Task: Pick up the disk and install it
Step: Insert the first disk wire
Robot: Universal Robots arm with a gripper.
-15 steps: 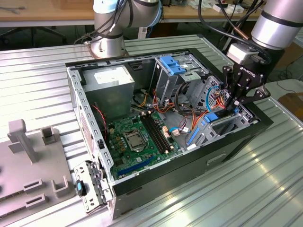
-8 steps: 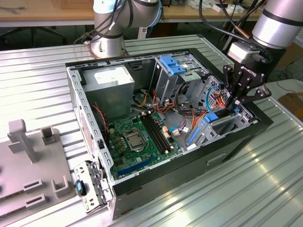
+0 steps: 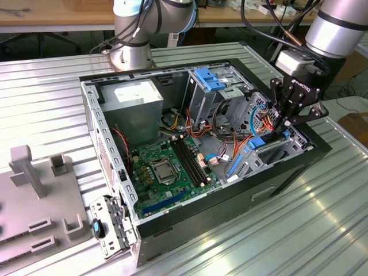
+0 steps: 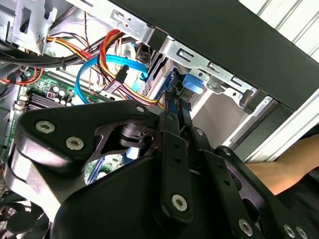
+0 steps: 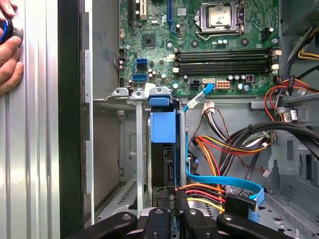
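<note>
A ribbed sheet-metal table (image 3: pixel 322 230) carries an open black computer case (image 3: pixel 276 178), its green motherboard (image 3: pixel 167 167) lying flat on the case floor, with a wooden bench behind. The silver arm (image 3: pixel 339 29) comes in from above the case's corner at the exterior view's right and points its black gripper (image 3: pixel 286 127) steeply down into the drive bay beside the case wall. The disk (image 5: pixel 163 149) stands on edge in that bay, a dark slab capped by a smooth blue plastic bracket, between thin silver cage rails, with orange, yellow and red wires and a flat blue cable (image 5: pixel 219 180) just beside it. In the first wrist view the gripper's black fingers (image 5: pixel 164 219) sit narrow at the disk's near end, but whether they actually pinch it I cannot tell. The first wrist view also shows a person's hand (image 5: pixel 10 55) resting on the table outside the case wall; the second wrist view shows the gripper's bolted black linkage (image 4: pixel 169 164) close up.
</note>
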